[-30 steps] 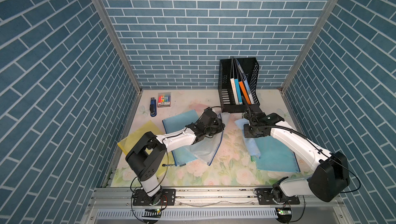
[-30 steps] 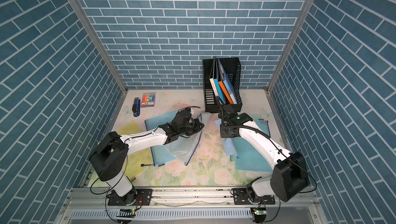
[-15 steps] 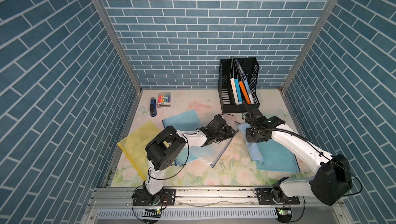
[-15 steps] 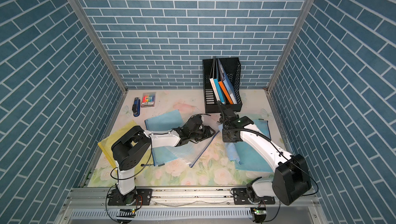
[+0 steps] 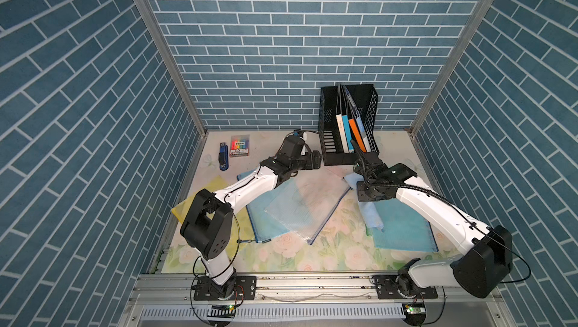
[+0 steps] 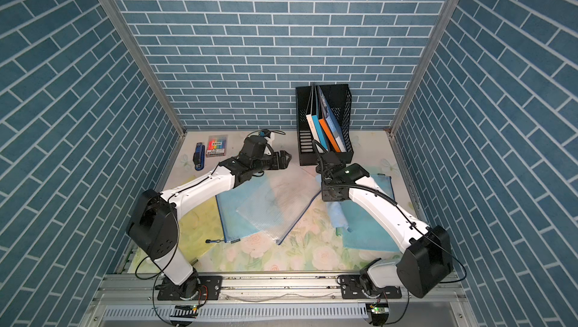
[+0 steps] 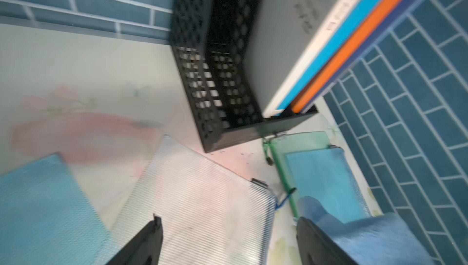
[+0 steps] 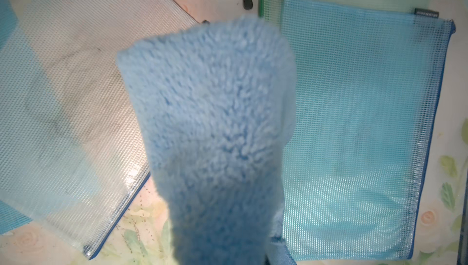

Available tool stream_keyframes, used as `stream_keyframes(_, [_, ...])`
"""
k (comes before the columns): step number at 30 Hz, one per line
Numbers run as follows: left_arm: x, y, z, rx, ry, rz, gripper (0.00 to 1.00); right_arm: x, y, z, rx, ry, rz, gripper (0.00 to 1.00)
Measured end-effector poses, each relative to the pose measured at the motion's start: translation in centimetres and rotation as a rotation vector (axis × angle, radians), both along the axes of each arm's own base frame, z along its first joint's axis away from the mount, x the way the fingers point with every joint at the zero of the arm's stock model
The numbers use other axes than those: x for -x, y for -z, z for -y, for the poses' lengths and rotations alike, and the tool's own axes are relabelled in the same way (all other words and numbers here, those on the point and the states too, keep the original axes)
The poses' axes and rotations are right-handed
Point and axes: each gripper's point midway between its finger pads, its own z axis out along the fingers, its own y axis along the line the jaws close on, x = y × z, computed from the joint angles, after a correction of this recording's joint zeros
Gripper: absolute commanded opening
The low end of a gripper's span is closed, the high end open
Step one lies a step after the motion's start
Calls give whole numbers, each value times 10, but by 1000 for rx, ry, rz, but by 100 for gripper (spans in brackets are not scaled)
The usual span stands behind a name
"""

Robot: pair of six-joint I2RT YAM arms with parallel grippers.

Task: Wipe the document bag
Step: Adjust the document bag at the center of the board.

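The smudged clear document bag (image 5: 308, 205) lies flat mid-table (image 5: 291, 256), one of five zip bags we count, its left side overlapping a blue bag (image 5: 269, 228). Over its far corner, near the one file rack (image 5: 331, 150), the left gripper (image 5: 317, 164) hovers spread wide and empty. Beside its right edge, the right gripper (image 5: 370, 197) pinches the single blue cloth (image 5: 372, 219).
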Motion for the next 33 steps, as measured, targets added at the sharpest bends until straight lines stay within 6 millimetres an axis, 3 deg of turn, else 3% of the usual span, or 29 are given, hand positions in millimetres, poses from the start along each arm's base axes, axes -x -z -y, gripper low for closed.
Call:
stream_keyframes(4, [-10,44,-31,-132,10,-58,96,-1,10,-26,17,-49,-28,0])
stream_keyframes(9, [-17,105,-60,-206,31,-181,97,-1,53,-63,68,-123,-114,0])
stream_keyframes(12, [-16,125,-71,-220,47,-233,97,1,78,-73,90,-142,-166,0])
stream_keyframes(23, [16,153,-58,-158,193,-315,98,0,102,-88,46,-139,-212,0])
stream_keyframes(28, [19,151,-52,-135,232,-303,98,7,124,-89,49,-143,-268,0])
stream_keyframes(33, [22,150,-43,-90,277,-301,91,12,131,-90,37,-147,-289,0])
